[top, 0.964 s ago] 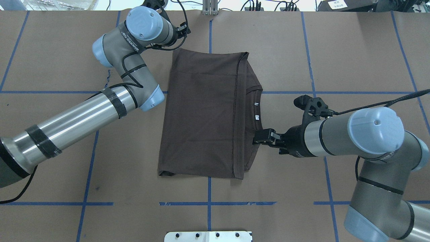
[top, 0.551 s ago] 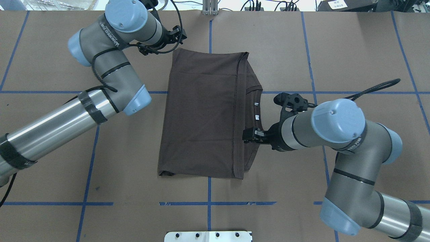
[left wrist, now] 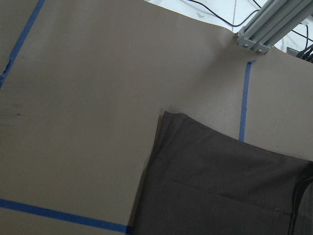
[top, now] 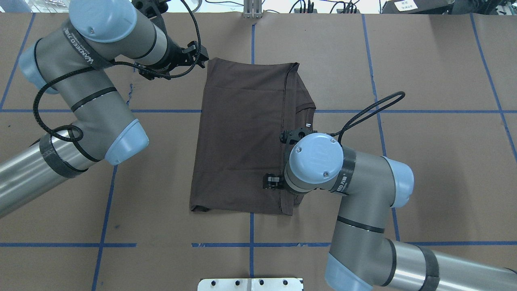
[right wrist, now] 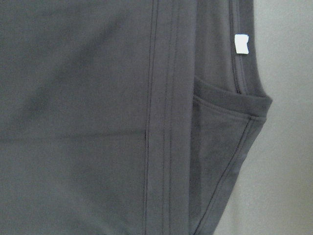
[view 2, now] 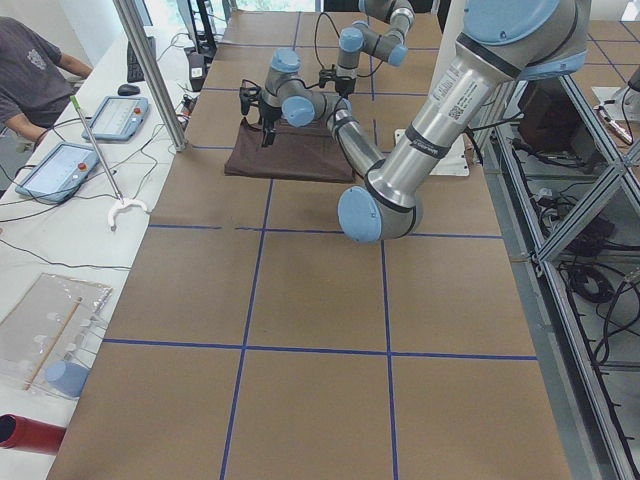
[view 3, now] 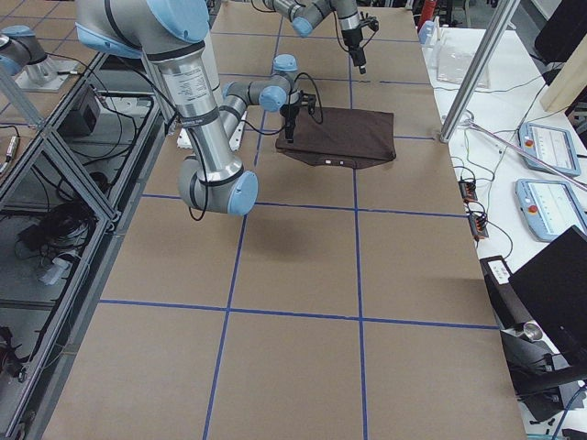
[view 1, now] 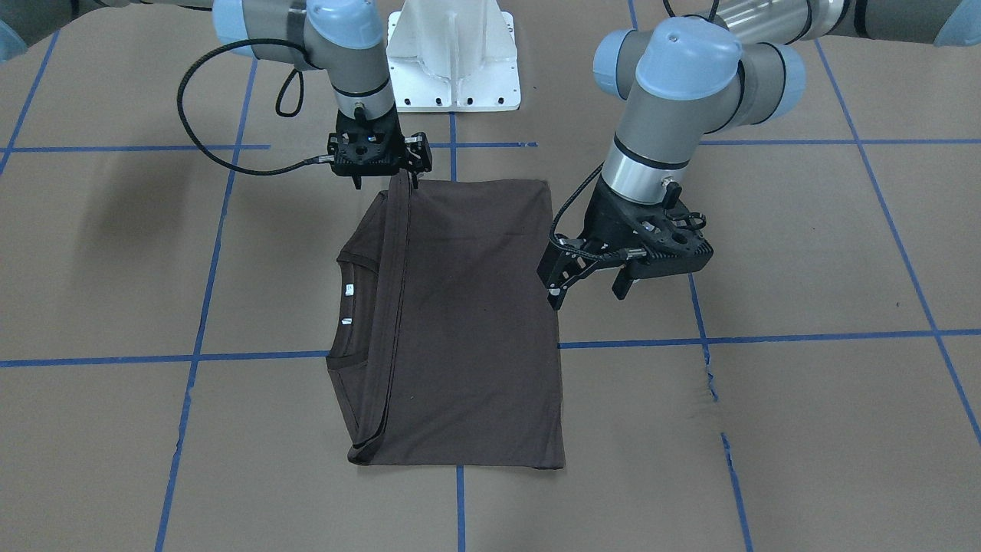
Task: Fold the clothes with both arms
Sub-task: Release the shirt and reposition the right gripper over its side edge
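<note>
Brown paper crossed with blue tape lines covers the table (view 1: 766, 429). The T-shirt (view 1: 475, 322) lies folded flat at its middle. The left gripper (view 1: 586, 291) hovers spread just off the T-shirt's edge opposite the collar. The right gripper (view 1: 385, 182) hangs spread above the T-shirt's hem. Only the side views show a side table (view 2: 60, 230) with tablets (view 2: 95, 115) beyond the T-shirt.

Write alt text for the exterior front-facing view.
A dark brown T-shirt lies folded flat on the brown table. The right pincer hangs open over its hem at the far end; the left pincer hovers open beside the opposite edge.
</note>
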Robot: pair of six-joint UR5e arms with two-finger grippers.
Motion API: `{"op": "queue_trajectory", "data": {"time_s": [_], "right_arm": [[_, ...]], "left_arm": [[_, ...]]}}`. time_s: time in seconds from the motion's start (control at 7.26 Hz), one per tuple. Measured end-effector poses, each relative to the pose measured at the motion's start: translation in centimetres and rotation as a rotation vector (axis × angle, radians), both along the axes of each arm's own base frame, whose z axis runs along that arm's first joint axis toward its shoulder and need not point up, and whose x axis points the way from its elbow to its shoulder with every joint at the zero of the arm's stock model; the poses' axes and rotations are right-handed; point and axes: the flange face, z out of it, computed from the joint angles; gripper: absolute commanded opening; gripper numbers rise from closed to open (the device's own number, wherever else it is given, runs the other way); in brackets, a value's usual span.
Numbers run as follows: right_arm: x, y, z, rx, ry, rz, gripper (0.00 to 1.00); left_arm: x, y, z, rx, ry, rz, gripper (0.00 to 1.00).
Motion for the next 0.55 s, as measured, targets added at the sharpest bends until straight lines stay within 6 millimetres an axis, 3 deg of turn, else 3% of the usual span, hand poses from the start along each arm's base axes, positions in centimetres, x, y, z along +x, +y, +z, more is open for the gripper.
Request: {"op": "queue_trajectory", "data": {"time_s": [0.28,0.55], "right_arm": [[-4.4,1.1,0.1,-0.035,0.091,-0.042,1.00],[-5.5,1.5,0.7,-0.058,0.144,-0.056,1.00]], "left_arm": [[-0.2,0.3,0.0,0.000,0.001,0.003,1.00],[-0.1,0.4,-0.1,0.000,0.001,0.005,1.00]]}}
